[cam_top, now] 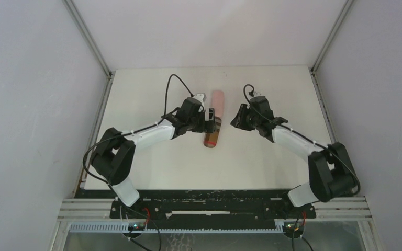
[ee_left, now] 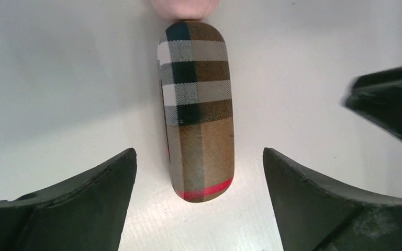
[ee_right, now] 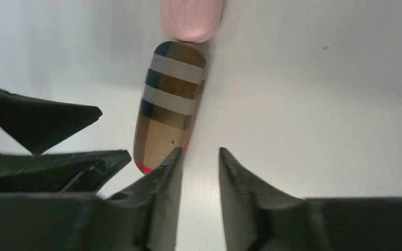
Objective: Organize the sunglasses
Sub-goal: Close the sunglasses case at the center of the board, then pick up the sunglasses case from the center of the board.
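In the middle of the bench (cam_top: 152, 162), the checked case (ee_left: 199, 112) lies end to end with the pink case (ee_right: 192, 18); no sunglasses show; left jaws stand wide apart, right jaws a little apart, both empty; I should lift straight up, bumping nothing.

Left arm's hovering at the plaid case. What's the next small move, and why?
Probably lift the left pincer straight up and away. Its jaws stand wide on either side of the closed plaid case without touching it, and that case already lies flat, end to end with the pink case. The right pincer, slightly open beside it, holds nothing.
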Controlling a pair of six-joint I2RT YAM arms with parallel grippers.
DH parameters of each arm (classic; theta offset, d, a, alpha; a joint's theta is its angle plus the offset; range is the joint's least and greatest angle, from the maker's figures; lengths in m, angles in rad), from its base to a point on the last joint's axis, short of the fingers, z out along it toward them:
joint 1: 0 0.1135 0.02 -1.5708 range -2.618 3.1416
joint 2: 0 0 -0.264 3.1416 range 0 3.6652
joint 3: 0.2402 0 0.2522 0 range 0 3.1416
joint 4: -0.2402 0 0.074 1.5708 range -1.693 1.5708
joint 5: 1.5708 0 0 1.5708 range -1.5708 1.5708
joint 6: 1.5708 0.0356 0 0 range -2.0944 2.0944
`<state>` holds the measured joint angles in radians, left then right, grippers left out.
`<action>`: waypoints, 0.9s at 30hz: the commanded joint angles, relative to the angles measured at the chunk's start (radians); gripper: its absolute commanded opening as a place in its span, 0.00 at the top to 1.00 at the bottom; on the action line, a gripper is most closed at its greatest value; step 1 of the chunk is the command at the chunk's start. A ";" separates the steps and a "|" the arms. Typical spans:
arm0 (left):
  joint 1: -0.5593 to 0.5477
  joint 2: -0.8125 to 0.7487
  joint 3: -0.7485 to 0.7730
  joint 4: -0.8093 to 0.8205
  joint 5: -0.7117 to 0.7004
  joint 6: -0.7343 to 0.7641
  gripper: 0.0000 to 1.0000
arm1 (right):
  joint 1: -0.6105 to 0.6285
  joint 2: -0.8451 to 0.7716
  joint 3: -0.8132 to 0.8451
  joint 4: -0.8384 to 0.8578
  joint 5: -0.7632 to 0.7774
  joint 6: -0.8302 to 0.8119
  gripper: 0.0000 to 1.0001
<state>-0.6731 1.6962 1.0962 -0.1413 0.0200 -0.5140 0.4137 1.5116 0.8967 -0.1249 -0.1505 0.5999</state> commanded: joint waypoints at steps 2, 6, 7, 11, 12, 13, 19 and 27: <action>-0.036 0.007 0.094 -0.074 -0.062 0.093 0.00 | -0.002 -0.233 -0.084 -0.045 0.154 -0.006 0.58; -0.077 0.080 0.148 -0.110 -0.098 0.135 0.00 | -0.004 -0.400 -0.153 -0.076 0.195 0.011 0.43; -0.082 0.098 0.162 -0.119 -0.103 0.138 0.00 | -0.005 -0.436 -0.168 -0.083 0.202 0.015 0.40; -0.090 0.166 0.219 -0.153 -0.101 0.129 0.00 | -0.004 -0.574 -0.214 -0.120 0.215 0.037 0.35; -0.091 0.186 0.242 -0.176 -0.106 0.127 0.00 | -0.005 -0.598 -0.223 -0.128 0.214 0.041 0.34; -0.094 0.205 0.273 -0.198 -0.126 0.127 0.00 | -0.006 -0.620 -0.229 -0.137 0.216 0.042 0.34; -0.097 0.270 0.340 -0.282 -0.175 0.114 0.00 | -0.007 -0.685 -0.242 -0.184 0.218 0.039 0.34; -0.097 0.307 0.342 -0.276 -0.166 0.132 0.10 | -0.008 -0.697 -0.242 -0.199 0.206 0.023 0.35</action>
<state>-0.7666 1.9873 1.3827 -0.4149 -0.1333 -0.4061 0.4114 0.8303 0.6533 -0.3210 0.0513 0.6277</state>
